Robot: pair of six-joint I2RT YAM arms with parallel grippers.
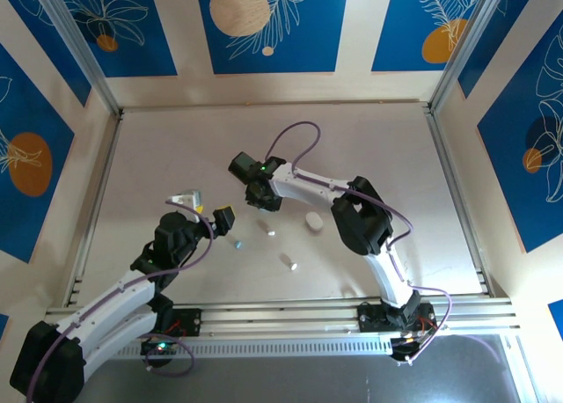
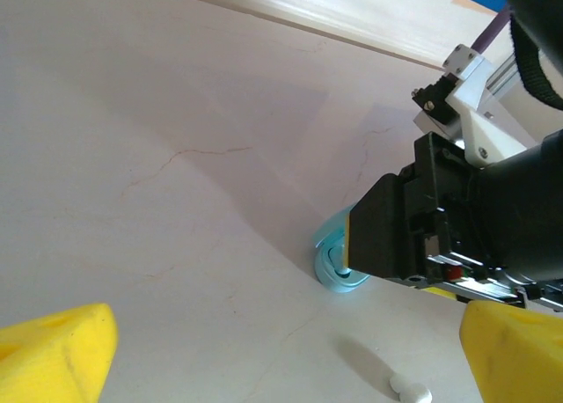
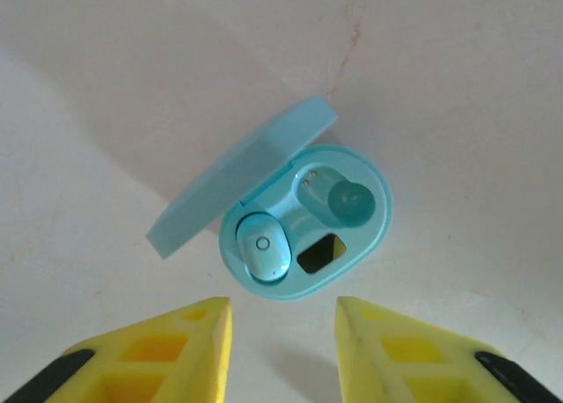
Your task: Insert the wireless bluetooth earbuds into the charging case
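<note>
One light blue earbud (image 3: 264,247) is sitting in one well of the open charging case (image 3: 374,231) on the desk (image 3: 457,86). The right fingers (image 3: 167,355) are hovering over it, spread and empty, while the left fingers (image 2: 62,346) are standing wide apart. Lifting straight up is advisable, clearing the raised lid (image 3: 237,183).

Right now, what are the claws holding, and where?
Nothing. The right gripper hangs open above the light blue oval case; the left gripper is empty too.
</note>
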